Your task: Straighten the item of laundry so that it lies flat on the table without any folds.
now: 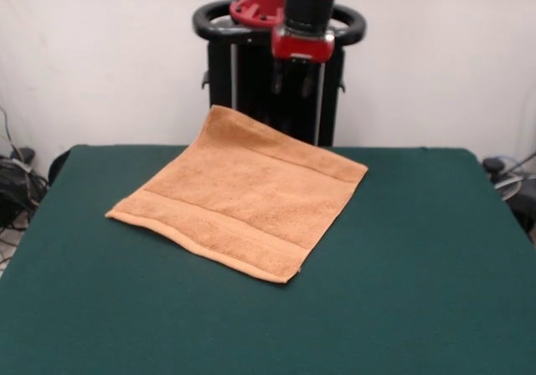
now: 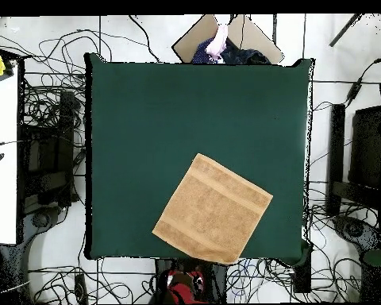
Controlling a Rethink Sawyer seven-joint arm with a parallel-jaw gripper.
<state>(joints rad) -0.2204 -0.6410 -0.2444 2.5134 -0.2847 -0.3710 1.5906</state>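
Note:
The peach-orange towel (image 1: pixel 243 195) lies spread open on the dark green table (image 1: pixel 402 249), turned like a diamond, on the robot's side. Border bands run near its near-left and far-right edges. Its far corner shows above the table's far edge, in front of the pedestal. In the overhead view the towel (image 2: pixel 213 209) reaches the table's (image 2: pixel 146 119) bottom edge. My gripper (image 1: pixel 303 47) hangs drawn back above the towel's far corner, apart from it. In the overhead view only the red arm (image 2: pixel 182 286) shows at the bottom.
The black pedestal (image 1: pixel 276 82) stands behind the table's far edge. A cardboard box with dark and pale pink cloths shows at the top edge of the overhead view. Cables lie on the floor around the table (image 2: pixel 51 159).

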